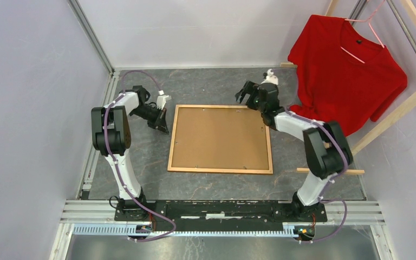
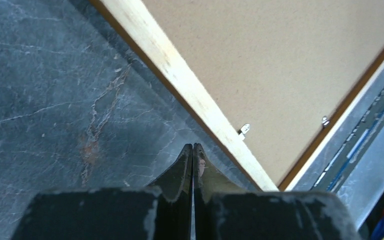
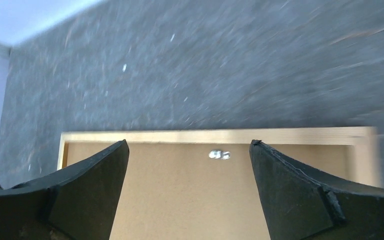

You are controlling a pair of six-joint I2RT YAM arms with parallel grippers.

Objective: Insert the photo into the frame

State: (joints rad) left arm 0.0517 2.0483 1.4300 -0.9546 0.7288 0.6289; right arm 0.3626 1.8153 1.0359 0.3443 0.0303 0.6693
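The frame (image 1: pixel 220 170) is laid flat, back side up, around the middle of the table (image 1: pixel 211 86), with its long axis running left to right and its rails square to the table's edges. It's thin orange-brown wood, paler on the back. A plain brown backing board (image 1: pixel 220 138) fills it, and small metal tabs (image 2: pixel 244 129) are spotted along the inner edge. The photo isn't seen in any view, so whether it's already under that board can't be told.

The part that matters: the frame is boxed in by both arms at its far end. The left gripper (image 2: pixel 193 150) is pinched fully together with nothing in it, parked low just outside the left rail near the far-left corner, tips aimed at the rail. The right gripper (image 1: pixel 242 96) is spread wide and empty at the far-right corner. In the wrist view the far rail is framed between its fingers, though contact can't be made out.

Neither arm looks much nearer. The right is probably better placed, since an open jaw is already lined up with a rail.

Off by the far-right corner of the table, a red shirt (image 1: pixel 346 70) is hung on a pale wooden rack (image 1: pixel 395 111).
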